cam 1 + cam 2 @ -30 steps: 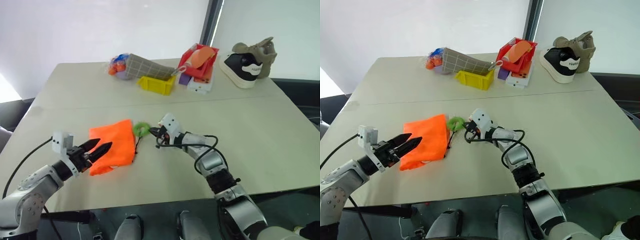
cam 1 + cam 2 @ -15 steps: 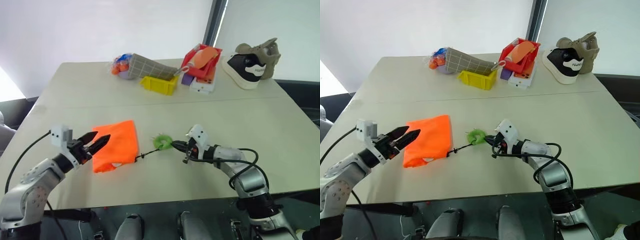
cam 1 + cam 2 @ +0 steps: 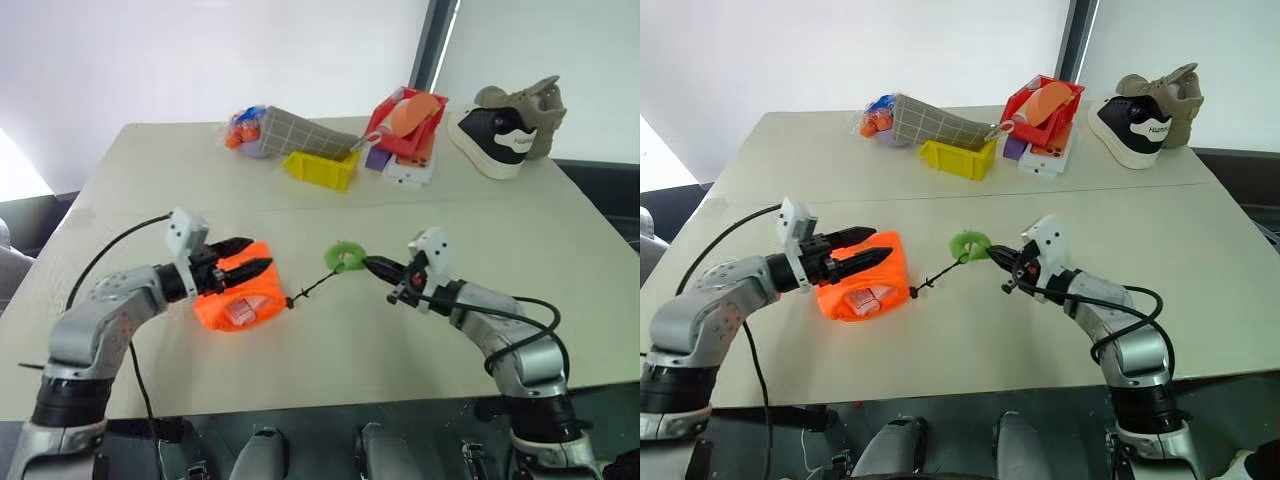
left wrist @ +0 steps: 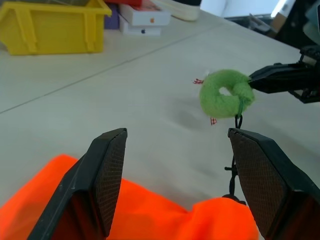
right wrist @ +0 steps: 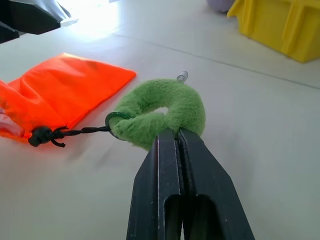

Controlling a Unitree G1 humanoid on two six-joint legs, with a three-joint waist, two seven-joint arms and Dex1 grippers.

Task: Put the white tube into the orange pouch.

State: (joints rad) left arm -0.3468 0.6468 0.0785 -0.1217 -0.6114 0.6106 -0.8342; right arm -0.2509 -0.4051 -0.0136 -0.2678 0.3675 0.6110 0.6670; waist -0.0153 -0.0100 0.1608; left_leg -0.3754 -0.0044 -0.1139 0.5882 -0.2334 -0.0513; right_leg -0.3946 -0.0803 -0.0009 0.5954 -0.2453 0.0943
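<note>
The orange pouch point(image 3: 232, 303) lies bunched on the table at the left. A whitish-pink patch point(image 3: 863, 298) shows in its puckered near side; I cannot tell if that is the white tube. My left gripper point(image 3: 260, 254) hovers open just over the pouch, whose fabric point(image 4: 150, 220) sits low between its fingers. A thin black cord point(image 3: 310, 290) runs from the pouch to a fuzzy green ring point(image 3: 345, 257). My right gripper point(image 5: 170, 131) is shut on that ring and holds it slightly above the table. A small clear tip point(image 5: 182, 76) pokes out behind the ring.
At the back of the table point(image 3: 560, 250) stand a yellow bin point(image 3: 315, 167), a red bin point(image 3: 408, 122) on white boxes and a checked bag point(image 3: 290, 135). Two unmatched shoes point(image 3: 510, 128) stand at the far right. The table's near edge lies just below both arms.
My left gripper has swung right and now hangs over the pouch. The right gripper has drawn the green ring farther right. The pouch has gone from flat to bunched.
</note>
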